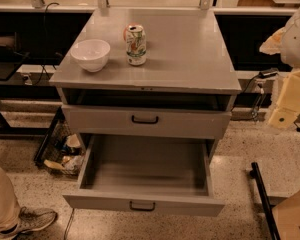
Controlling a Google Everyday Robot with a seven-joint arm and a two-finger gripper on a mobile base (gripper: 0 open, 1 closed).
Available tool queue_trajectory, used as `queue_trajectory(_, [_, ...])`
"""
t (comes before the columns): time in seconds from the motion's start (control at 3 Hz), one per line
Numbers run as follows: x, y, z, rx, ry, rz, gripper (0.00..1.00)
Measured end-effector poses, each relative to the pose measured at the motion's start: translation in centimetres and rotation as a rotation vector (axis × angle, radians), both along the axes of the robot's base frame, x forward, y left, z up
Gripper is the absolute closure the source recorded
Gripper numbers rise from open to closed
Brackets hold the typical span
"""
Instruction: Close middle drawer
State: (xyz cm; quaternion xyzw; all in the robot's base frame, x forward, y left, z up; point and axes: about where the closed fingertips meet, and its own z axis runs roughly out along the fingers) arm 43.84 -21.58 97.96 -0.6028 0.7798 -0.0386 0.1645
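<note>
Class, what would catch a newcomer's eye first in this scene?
The middle drawer stands pulled far out, empty, low on the cabinet. On the cabinet's top stand a white bowl and a can, side by side. The gripper hangs at the right edge, away from the drawer.

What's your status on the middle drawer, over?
Gripper right of cabinet, not touching drawer. Middle drawer pulled far out. Nothing seen in its way.
</note>
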Motion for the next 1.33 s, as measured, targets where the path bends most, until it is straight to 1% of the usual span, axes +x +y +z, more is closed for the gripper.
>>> queue_trajectory(0.33, [0.0,0.0,0.0,0.000,-0.002,-0.001,0.00])
queue_trajectory(0.67, [0.2,0.2,-2.7,0.024,0.025,-0.011,0.00])
queue_trajectory(1.0, [0.5,1.2,-7.1,0.074,0.061,-0.020,0.00])
queue_trajectory(1.33, [0.5,1.2,-7.1,0.075,0.061,-0.020,0.00])
